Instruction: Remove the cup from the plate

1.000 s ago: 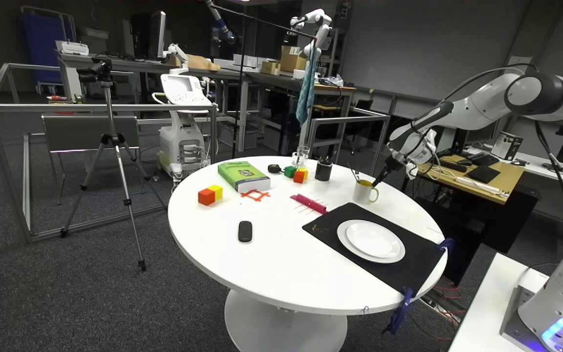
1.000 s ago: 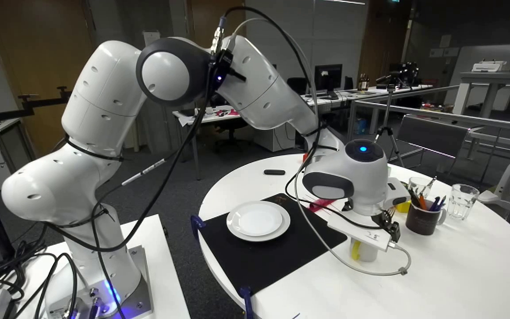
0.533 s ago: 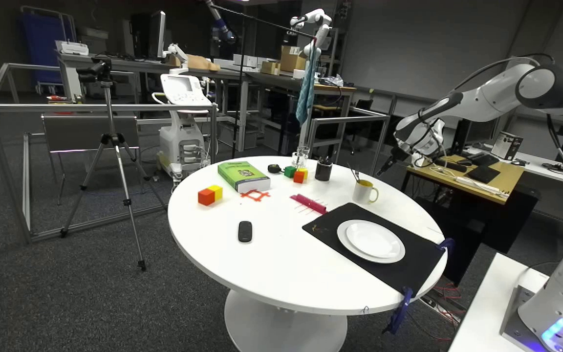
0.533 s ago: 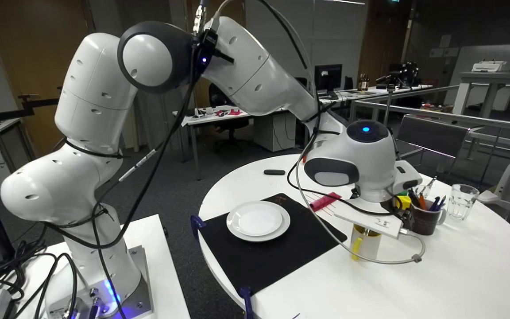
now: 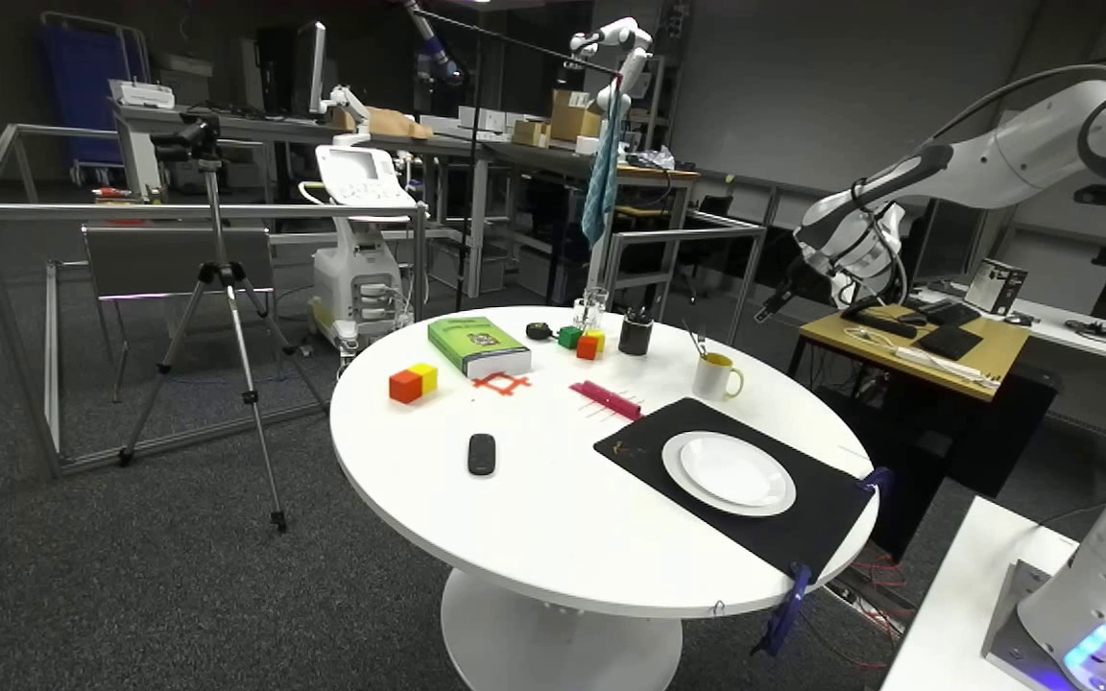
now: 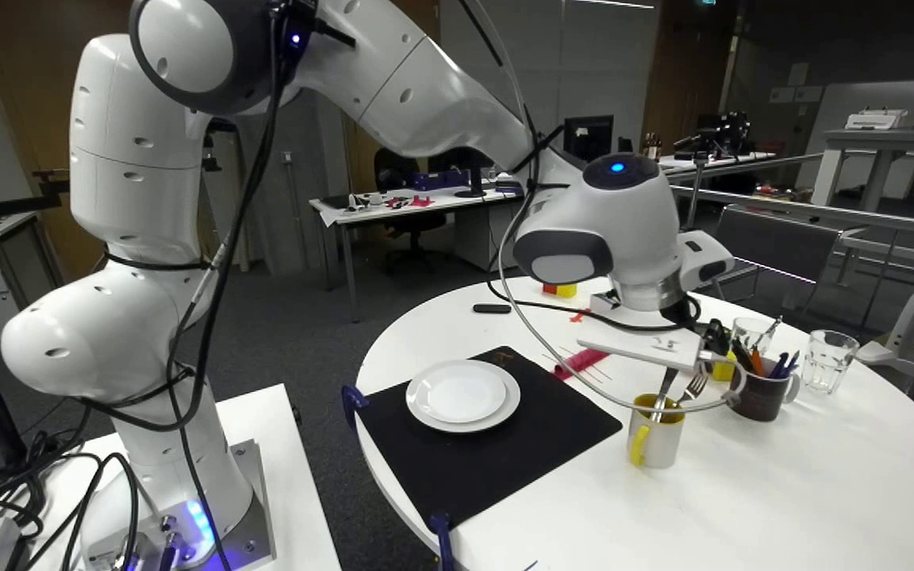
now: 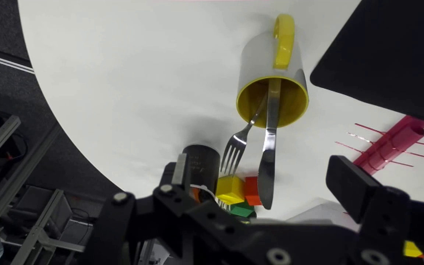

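The cup (image 5: 712,379) is a short cream-white mug with a yellow inside and yellow handle. It stands upright on the table beside the black mat, also in an exterior view (image 6: 661,444) and the wrist view (image 7: 258,59). A knife (image 7: 269,147) and a fork (image 7: 238,143) lean in it. The white plate (image 5: 676,470) lies on the mat with a smaller plate on top; it also shows in an exterior view (image 6: 417,403). No cup is on it. My gripper (image 7: 261,173) is open and empty, apart from the cup and raised above the table (image 5: 772,305).
A dark pen mug (image 6: 758,392), drinking glasses (image 6: 828,361) and coloured blocks (image 7: 230,189) stand near the gripper's side of the cup. A pink roll (image 5: 608,399) lies by the black mat (image 5: 639,441). A green book (image 5: 476,347) and black remote (image 5: 482,454) lie farther off.
The gripper has risen and drawn away from the cup, where its fingers were at the rim in an exterior view. The arm still reaches out over the table. The cup and plates have not moved.
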Tool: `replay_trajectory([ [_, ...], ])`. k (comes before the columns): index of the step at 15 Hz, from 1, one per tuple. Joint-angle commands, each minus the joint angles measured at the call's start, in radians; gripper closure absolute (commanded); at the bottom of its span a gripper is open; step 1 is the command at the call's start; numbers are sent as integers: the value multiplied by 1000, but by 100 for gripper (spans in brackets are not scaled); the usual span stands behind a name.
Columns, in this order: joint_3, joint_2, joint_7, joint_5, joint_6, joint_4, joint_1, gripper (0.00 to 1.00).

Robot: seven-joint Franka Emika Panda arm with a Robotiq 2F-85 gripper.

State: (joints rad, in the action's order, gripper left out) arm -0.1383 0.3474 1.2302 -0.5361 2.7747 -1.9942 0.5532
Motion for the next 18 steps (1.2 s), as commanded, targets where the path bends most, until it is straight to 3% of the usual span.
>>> replay_trajectory([
  [1,-37,-141,98,-57,14,-132,25,0],
  [13,-53,-428,459,-211,-161,-389,2,0],
  [14,85,-446,476,-206,-180,-405,-135,0],
  [18,208,-504,483,-104,-261,-461,-251,0],
])
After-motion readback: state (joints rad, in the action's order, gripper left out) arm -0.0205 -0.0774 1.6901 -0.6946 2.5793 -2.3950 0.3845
